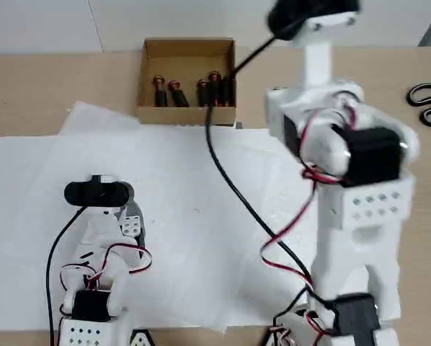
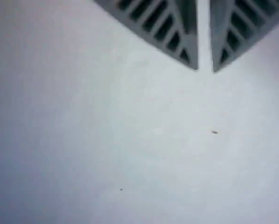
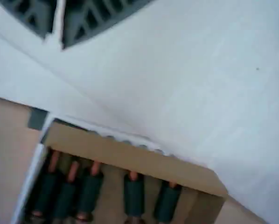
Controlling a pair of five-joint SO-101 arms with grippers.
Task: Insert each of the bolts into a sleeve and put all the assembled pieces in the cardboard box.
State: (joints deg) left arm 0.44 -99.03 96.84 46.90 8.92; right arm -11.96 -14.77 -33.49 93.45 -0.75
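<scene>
Five assembled pieces (image 1: 160, 90), each a bolt in a dark sleeve, are seen lying in the cardboard box (image 1: 187, 114) at the far edge of the surface. White paper sheets (image 1: 187, 187) are spread before it, and scissors (image 1: 428, 101) lie at the right edge. A black cable (image 1: 230, 180) hangs in the air from the right arm. The left end effector (image 2: 205, 69) and the right end effector (image 3: 55, 42) are each closed to a narrow slit over the paper, with nothing gripped.

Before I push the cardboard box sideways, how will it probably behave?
The box is thin, open cardboard, so it is probably light and easy to slide. The five round pieces lie loose inside, so they may roll and shift its weight.
</scene>
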